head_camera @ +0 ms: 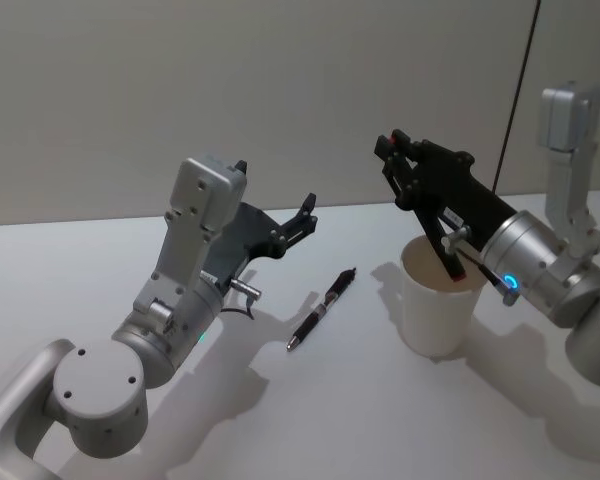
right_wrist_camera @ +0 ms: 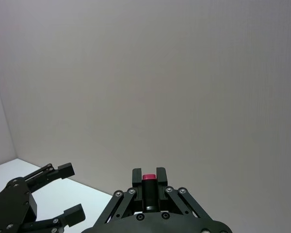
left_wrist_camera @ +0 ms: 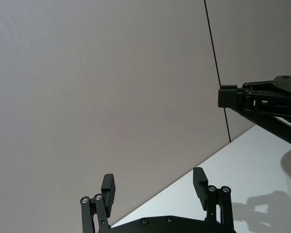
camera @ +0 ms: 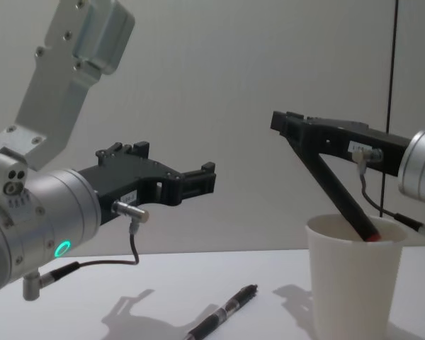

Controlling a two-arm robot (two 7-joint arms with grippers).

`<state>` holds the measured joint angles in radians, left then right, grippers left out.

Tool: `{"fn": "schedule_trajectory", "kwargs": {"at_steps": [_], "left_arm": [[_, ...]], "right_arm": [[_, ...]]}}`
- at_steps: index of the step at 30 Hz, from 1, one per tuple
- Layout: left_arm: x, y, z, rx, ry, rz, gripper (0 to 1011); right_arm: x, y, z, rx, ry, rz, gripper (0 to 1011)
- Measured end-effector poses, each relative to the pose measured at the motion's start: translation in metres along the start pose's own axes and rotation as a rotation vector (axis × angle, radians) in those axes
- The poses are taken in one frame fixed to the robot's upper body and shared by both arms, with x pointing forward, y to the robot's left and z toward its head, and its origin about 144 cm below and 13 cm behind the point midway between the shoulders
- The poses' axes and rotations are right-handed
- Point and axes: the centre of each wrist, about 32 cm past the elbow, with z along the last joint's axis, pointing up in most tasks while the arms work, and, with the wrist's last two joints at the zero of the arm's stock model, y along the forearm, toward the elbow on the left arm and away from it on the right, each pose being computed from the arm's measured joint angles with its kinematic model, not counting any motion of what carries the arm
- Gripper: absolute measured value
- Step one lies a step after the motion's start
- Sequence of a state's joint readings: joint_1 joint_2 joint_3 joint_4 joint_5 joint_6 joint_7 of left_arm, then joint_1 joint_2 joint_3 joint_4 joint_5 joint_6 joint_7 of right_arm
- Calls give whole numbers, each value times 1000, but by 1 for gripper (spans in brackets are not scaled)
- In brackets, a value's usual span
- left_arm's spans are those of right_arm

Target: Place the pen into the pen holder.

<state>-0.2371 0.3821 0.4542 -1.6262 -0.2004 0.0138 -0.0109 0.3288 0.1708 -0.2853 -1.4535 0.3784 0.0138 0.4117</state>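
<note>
The pen holder, a white paper cup [head_camera: 436, 305] [camera: 350, 283], stands upright on the table at the right. My right gripper [head_camera: 388, 150] [camera: 278, 120] [right_wrist_camera: 149, 175] hangs above and left of the cup, shut on a dark pen [camera: 336, 188] with a red end. That pen slants down and its lower end is inside the cup. A second black pen [head_camera: 321, 310] [camera: 223, 313] lies flat on the table left of the cup. My left gripper [head_camera: 306, 212] [left_wrist_camera: 154, 182] [camera: 207, 178] is open and holds nothing, raised in the air above and left of the lying pen.
The white table [head_camera: 310, 420] ends at a plain grey wall. A thin dark vertical line [head_camera: 515, 90] runs down the wall behind the right arm. Bare table lies in front of the cup and the lying pen.
</note>
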Motion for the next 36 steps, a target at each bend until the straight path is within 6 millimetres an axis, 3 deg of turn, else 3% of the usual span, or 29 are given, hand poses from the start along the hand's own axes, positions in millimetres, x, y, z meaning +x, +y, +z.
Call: {"fn": "schedule_trajectory", "kwargs": {"at_steps": [24,32,36], "left_arm": [[0,0,0,0,0,0,1001],[0,0,0,0,0,0,1001],[0,0,0,0,0,0,1001]], "right_arm": [[0,-3,-2,-9,-14,-5,168],[0,-3,-2,-10,-15,-6,366],[0,-3,-3,-10,-15,-6,517]]}}
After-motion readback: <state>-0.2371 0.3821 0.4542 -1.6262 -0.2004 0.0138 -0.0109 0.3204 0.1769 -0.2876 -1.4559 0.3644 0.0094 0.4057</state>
